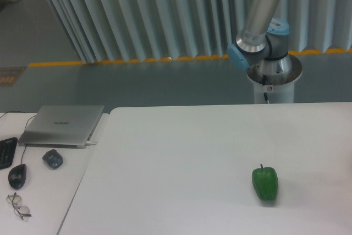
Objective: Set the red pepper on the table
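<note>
Nowhere in the single camera view can we find the pincer: only the arm [258,20], rising from its base behind the far edge of the table [181,152], runs up and out of the right side of the frame, so we cannot tell whether the pincer is spread, pressed together, or pinching anything.

We cannot find the red pepper either. It is not on the table, and if the pincer carries it, both are out of sight past the right edge of the frame. What does lie on the table is a green pepper [265,183], toward the right front part, well apart from the arm's base.

Left of the table stands a smaller desk [38,202] with a closed laptop [61,124], a mouse [17,176] in front of the laptop, a small dark object [53,159] beside the mouse, and a pair of glasses [18,205] nearest the front edge.

In our judgement, the main risks are these: a descent aimed too near the green pepper could knock it and send it rolling; and a release from too high would let a rounded, lobed pepper bounce or roll toward the table's edge.
</note>
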`<state>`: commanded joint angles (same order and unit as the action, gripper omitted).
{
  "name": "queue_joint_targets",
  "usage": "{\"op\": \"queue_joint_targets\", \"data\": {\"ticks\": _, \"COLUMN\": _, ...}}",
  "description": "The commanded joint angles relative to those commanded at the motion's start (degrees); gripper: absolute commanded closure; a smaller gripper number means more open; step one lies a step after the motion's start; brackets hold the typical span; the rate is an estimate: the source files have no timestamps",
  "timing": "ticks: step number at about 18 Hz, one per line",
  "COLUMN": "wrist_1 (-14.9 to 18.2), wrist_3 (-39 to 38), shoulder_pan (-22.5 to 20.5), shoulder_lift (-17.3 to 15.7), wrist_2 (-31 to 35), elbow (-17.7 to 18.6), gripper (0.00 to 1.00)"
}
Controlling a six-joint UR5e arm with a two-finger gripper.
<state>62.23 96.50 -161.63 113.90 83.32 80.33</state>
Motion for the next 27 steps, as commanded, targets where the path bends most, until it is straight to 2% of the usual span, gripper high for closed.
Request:
{"op": "queue_joint_targets", "data": {"ticks": 5, "wrist_1": -0.09, "wrist_3": -0.61, "shoulder_pan": 0.26, "shoulder_lift": 0.44, "wrist_2": 0.09, "elbow": -0.18, "gripper": 0.0}}
{"op": "queue_joint_targets", "data": {"ticks": 12, "wrist_1": -1.32, "wrist_3": -5.53, "shoulder_pan": 2.72, "shoulder_lift": 1.5, "wrist_2": 0.61, "elbow": -0.7, "gripper": 0.0}}
{"op": "queue_joint_targets", "data": {"ticks": 18, "wrist_1": -1.14, "wrist_3": -6.67, "shoulder_pan": 2.72, "shoulder_lift": 1.58, "wrist_2": 1.41, "elbow": -0.88, "gripper": 0.0}}
{"op": "queue_joint_targets", "data": {"ticks": 20, "wrist_1": -1.23, "wrist_3": -9.57, "shoulder_pan": 2.72, "shoulder_lift": 2.37, "wrist_2": 1.14, "elbow": -1.32, "gripper": 0.0}}
{"op": "queue_joint_targets", "data": {"ticks": 24, "wrist_1": -1.41, "wrist_3": -10.2, "shoulder_pan": 2.81, "shoulder_lift": 3.43, "wrist_2": 1.14, "elbow": -1.67, "gripper": 0.0}}
{"op": "queue_joint_targets", "data": {"ticks": 27, "wrist_1": -3.33, "wrist_3": -9.76, "shoulder_pan": 2.9, "shoulder_lift": 5.71, "wrist_2": 1.14, "elbow": -2.55, "gripper": 0.0}}
